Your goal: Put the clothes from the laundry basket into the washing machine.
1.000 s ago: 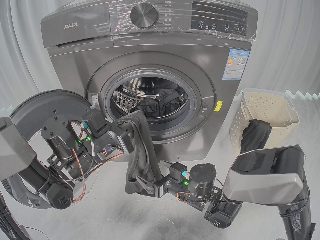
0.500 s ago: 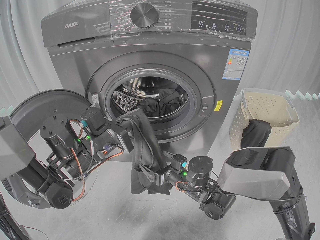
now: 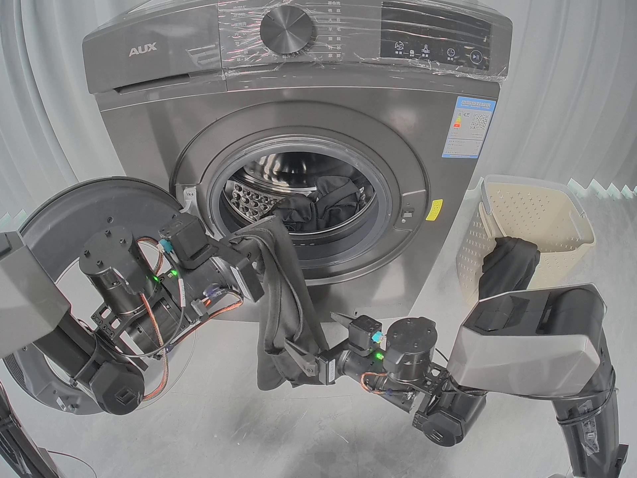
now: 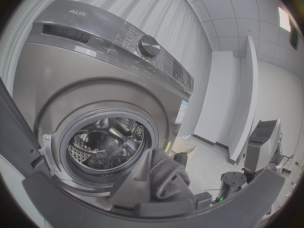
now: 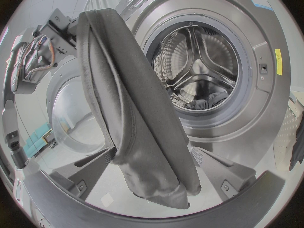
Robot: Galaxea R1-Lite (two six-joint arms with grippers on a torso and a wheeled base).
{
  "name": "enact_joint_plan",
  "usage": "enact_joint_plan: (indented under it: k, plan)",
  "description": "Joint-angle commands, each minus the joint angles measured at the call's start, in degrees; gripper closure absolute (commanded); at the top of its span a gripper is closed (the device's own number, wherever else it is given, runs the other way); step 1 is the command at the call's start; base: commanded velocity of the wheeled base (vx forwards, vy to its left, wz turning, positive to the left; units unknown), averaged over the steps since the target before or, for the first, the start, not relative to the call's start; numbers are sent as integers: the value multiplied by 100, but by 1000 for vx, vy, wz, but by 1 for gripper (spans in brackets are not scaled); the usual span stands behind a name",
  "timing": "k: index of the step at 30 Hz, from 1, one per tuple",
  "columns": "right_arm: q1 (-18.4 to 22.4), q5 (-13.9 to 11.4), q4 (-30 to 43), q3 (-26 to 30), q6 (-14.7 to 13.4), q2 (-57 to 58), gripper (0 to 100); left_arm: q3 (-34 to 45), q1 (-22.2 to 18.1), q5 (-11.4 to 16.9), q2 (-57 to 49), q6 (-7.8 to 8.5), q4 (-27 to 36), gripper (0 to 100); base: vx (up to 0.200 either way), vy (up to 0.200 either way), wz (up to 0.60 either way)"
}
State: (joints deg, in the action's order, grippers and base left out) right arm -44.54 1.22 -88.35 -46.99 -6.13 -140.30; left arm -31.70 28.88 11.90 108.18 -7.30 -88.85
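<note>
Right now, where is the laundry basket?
In the head view, the laundry basket stands on the robot's right, beside the washing machine, a dark garment over its rim.

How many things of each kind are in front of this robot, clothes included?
Washing machine: 1
Laundry basket: 1
Dark clothing lots: 3, the hanging garment, the heap in the drum, the piece over the basket rim
Hands: 2, left hand, right hand
Total: 7

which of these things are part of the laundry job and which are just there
job: held garment, left claw, right claw, washing machine, laundry basket, clothes in drum, garment on basket rim
just there: curtain, floor
</note>
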Motion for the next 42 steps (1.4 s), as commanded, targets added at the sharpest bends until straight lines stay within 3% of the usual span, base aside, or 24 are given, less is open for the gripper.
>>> enact_joint_plan:
  k: [1,11,19,26,34,42]
  plan:
    - [-10,-122,2,586,-2,275,0,-3,4,-3,1,1,-1,100,0,0,0]
    - [7,-210,2,516,42,-68,0,-3,-5,6,-34,1,-1,100,0,0,0]
    - [148,-201,2,-135,147,-586,0,-3,30,6,-43,1,-1,100,0,0,0]
    - [324,-210,221,-1242,174,-823,0,5,48,6,-95,1,-1,100,0,0,0]
    - [253,-368,212,-1567,174,-1008,0,-3,56,14,-183,1,-1,100,0,0,0]
    - [218,-271,256,-1936,156,-1316,0,5,56,23,-218,-17,-1,100,0,0,0]
